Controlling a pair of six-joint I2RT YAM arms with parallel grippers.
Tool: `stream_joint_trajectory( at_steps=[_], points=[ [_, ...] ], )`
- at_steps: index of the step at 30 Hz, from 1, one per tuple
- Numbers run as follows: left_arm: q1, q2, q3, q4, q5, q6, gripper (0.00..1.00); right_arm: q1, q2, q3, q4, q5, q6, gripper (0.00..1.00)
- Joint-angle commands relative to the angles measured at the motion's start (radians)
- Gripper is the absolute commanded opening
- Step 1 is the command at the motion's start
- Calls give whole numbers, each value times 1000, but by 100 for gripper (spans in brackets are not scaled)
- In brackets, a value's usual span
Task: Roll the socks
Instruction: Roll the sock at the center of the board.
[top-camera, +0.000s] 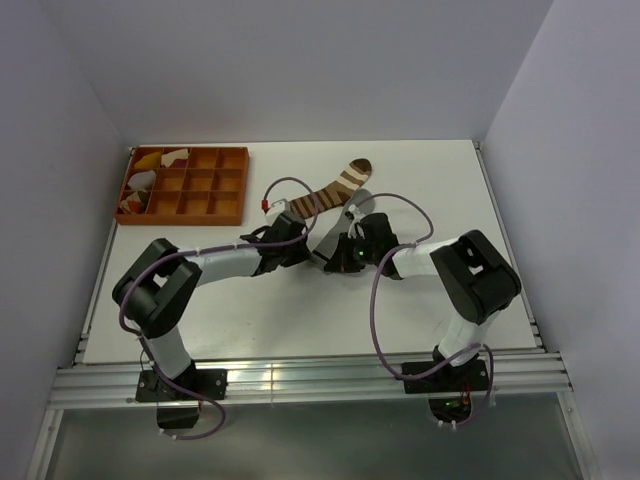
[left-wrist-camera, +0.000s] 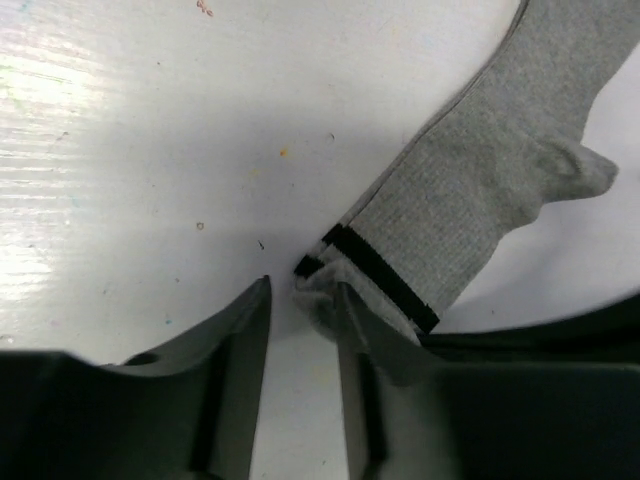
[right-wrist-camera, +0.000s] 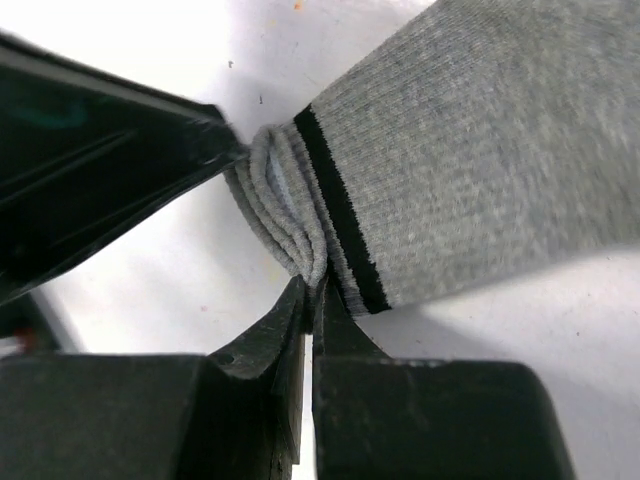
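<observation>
The grey sock (left-wrist-camera: 480, 190) lies flat on the white table, its dark-striped cuff folded over once at the end. My right gripper (right-wrist-camera: 312, 288) is shut on the edge of that folded cuff (right-wrist-camera: 285, 215). My left gripper (left-wrist-camera: 305, 300) is open, and its right finger (left-wrist-camera: 365, 340) touches the other side of the cuff fold (left-wrist-camera: 325, 295). In the top view both grippers meet over the cuff end, left gripper (top-camera: 298, 244) and right gripper (top-camera: 338, 248). The brown sock with white stripes (top-camera: 335, 188) lies just behind them, beside the grey sock (top-camera: 358, 204).
An orange compartment tray (top-camera: 228, 185) stands at the back left, with yellow and white cloth pieces (top-camera: 145, 178) in its left cells. Purple cables loop over both arms. Grey walls close in the table on three sides.
</observation>
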Motion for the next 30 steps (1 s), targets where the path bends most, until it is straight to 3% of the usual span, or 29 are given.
stream_joint_trajectory(
  at_steps=[1,5,14,25,30],
  points=[
    [-7,-98,-35,37,-19,-11,40,-42,66,26,48,-162,112,0],
    [-7,-158,-81,83,-16,-16,52,-76,108,76,2,-241,180,0],
    [-7,-261,-291,256,-9,-146,60,-139,186,89,77,-387,396,0],
    [-2,-143,-318,437,17,-215,60,-160,234,79,132,-416,493,0],
    [1,-75,-301,445,3,-243,53,-168,249,75,152,-421,526,0]
  ],
)
